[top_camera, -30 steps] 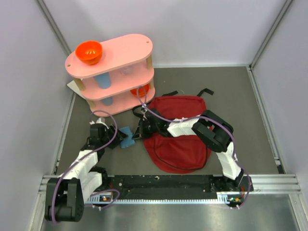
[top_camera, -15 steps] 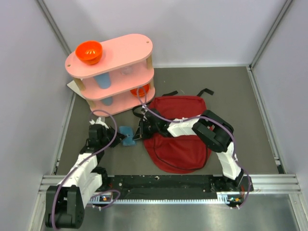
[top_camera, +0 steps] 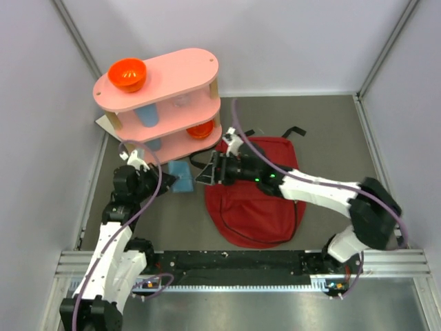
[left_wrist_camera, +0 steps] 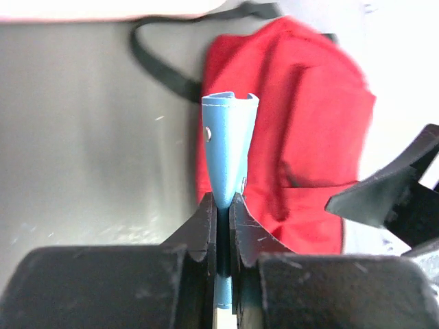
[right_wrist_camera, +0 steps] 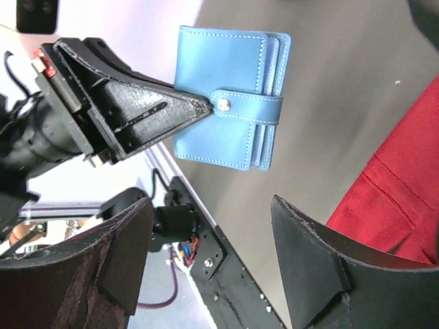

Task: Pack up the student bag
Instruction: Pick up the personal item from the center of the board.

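Note:
The student bag (top_camera: 256, 200) is a dark red backpack lying flat mid-table, also seen in the left wrist view (left_wrist_camera: 302, 144) and at the right edge of the right wrist view (right_wrist_camera: 398, 199). A small blue snap-strap wallet (top_camera: 181, 181) hangs above the table just left of the bag. My left gripper (top_camera: 167, 181) is shut on the wallet's edge (left_wrist_camera: 228, 144), jaws pinching it (left_wrist_camera: 223, 200). My right gripper (top_camera: 205, 174) hovers at the bag's left edge, open and empty (right_wrist_camera: 212, 253), facing the wallet (right_wrist_camera: 230, 96) and the left gripper's fingers (right_wrist_camera: 137, 113).
A pink three-tier shelf (top_camera: 165, 103) stands at the back left with an orange bowl (top_camera: 127, 74) on top and cups on the lower tiers. The bag's black straps (top_camera: 295, 131) trail behind it. Grey walls close in both sides.
My left gripper closed on the blue wallet and lifted it up and back. My right gripper opened, and its arm rose higher above the bag.

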`<act>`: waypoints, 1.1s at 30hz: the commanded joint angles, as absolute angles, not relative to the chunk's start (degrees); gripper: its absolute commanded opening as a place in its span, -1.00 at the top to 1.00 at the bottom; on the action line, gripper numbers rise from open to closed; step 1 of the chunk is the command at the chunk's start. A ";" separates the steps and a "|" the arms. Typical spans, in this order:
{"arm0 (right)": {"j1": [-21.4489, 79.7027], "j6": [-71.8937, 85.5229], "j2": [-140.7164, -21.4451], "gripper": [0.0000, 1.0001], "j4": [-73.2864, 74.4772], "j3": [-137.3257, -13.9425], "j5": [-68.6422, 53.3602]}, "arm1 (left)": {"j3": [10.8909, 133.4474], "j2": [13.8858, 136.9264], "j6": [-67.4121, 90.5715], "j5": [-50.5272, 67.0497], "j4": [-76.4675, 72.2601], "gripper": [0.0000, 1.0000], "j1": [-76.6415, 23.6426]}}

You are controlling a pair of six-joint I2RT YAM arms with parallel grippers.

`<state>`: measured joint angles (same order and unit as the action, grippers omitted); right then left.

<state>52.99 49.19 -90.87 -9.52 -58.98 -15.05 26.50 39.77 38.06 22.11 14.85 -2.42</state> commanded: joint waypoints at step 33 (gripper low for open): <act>46.41 61.43 -71.63 -0.12 -41.82 -33.93 -27.24 | 32.61 51.33 52.03 44.56 -21.00 0.53 -19.51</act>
